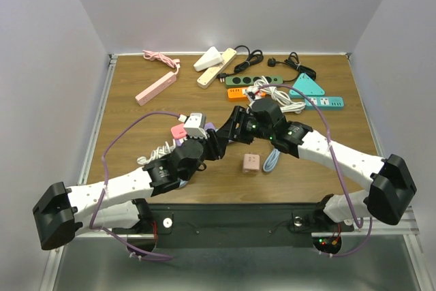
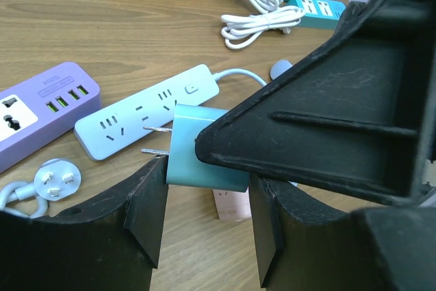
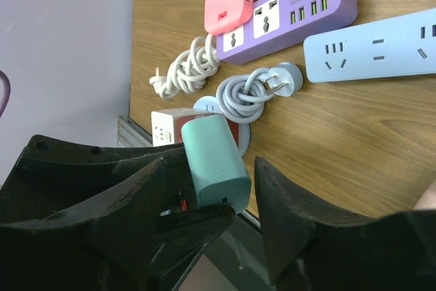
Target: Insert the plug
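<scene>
A teal plug adapter (image 2: 204, 155) hangs above the table, its two metal prongs pointing left towards a light-blue power strip (image 2: 146, 114). My left gripper (image 2: 208, 189) is shut on it at the fingertips. My right gripper (image 3: 218, 168) straddles the same plug (image 3: 214, 158), open, with a small gap at its right finger. In the top view the two grippers meet mid-table, left (image 1: 216, 142) and right (image 1: 235, 127), and hide the plug. The right gripper's finger (image 2: 327, 120) covers the plug's right end in the left wrist view.
A purple power strip (image 2: 41, 110) with a pink adapter (image 3: 228, 1) lies beside the blue strip (image 3: 375, 52). A pink cube (image 1: 251, 162) sits below the grippers. Orange (image 1: 242, 92), green (image 1: 255, 81), teal (image 1: 320, 100), cream (image 1: 216, 67) and pink (image 1: 157, 88) strips lie at the back with coiled cords.
</scene>
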Available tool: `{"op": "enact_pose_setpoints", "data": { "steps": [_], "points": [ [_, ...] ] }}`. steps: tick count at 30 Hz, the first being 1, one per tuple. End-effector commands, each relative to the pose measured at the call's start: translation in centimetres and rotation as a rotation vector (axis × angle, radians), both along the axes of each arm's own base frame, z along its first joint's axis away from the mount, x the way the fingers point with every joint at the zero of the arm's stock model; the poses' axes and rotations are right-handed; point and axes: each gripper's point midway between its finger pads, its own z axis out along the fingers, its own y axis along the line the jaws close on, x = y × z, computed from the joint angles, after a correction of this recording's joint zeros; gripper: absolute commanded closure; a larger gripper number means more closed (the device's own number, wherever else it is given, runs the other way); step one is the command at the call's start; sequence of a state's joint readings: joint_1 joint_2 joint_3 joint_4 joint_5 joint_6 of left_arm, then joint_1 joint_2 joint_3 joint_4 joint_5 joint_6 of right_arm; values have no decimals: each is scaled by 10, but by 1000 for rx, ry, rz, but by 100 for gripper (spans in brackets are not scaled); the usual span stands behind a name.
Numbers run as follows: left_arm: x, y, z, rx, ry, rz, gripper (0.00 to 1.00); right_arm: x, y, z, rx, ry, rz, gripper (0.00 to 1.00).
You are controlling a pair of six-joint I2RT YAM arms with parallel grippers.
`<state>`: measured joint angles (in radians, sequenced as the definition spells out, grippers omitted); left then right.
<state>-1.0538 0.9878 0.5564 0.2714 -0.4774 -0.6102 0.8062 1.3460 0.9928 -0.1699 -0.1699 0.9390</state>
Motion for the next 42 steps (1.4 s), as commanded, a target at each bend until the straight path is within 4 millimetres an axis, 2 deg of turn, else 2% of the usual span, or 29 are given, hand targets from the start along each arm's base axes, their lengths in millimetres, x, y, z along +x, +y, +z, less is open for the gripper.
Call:
{"op": "enact_pose_setpoints", "data": {
  "steps": [1, 6, 8, 9, 10, 11, 12, 13, 15, 16, 17, 20, 23, 24, 26, 27, 31, 32, 33, 35, 42],
  "points": [
    [8, -5, 59, -145, -115, 10, 100, -16, 5, -13, -24, 21, 66, 44],
    [4, 2, 61, -165, -126, 12, 100, -15, 5, -19, -38, 25, 68, 61],
    [5, 5, 60, -166, -127, 21, 100, -17, 5, -19, -36, 26, 78, 74],
    [5, 6, 59, -163, -126, 26, 99, -17, 4, -19, -36, 29, 77, 86],
    [5, 6, 60, -164, -127, 26, 95, -18, 4, -19, -36, 26, 79, 90],
    [6, 6, 60, -163, -126, 27, 77, -17, 3, -19, -44, 15, 74, 100],
    [6, 6, 61, -165, -126, 27, 68, -14, 1, -18, -45, 11, 60, 100],
    [6, 7, 60, -161, -124, 29, 52, -10, -1, -17, -55, -5, 41, 100],
    [6, 8, 61, -161, -125, 33, 37, -6, -3, -16, -74, -19, 28, 100],
    [6, 9, 61, -158, -125, 36, 32, -1, -2, -8, -77, -47, 27, 100],
    [6, 13, 60, -149, -123, 42, 20, 6, -4, -12, -95, -41, 12, 100],
    [6, 23, 56, -133, -121, 64, 11, 31, -15, -8, -107, -64, -30, 100],
    [6, 35, 48, -112, -111, 91, 6, 56, -28, -2, -122, -99, -57, 100],
    [12, 44, 47, -110, -109, 128, 5, 61, -29, -10, -143, -95, -50, 100],
    [20, 55, 36, -83, -74, 170, 3, 69, -27, -12, -152, -94, -43, 100],
    [29, 65, 30, -68, -57, 209, 2, 72, -24, -22, -170, -82, -29, 100],
    [49, 87, 6, 10, 20, 315, 2, 78, -13, -42, -199, -56, 20, 99],
    [57, 97, 6, 20, 31, 359, 2, 80, -10, -53, -215, -39, 30, 100],
    [61, 105, -6, 59, 63, 400, 2, 83, -7, -54, -213, -37, 38, 99],
    [71, 123, -15, 95, 93, 477, 1, 84, 0, -64, -218, -18, 72, 100],
    [85, 154, -44, 114, 161, 563, 1, 87, 20, -72, -207, 11, 141, 100]
  ]
}}
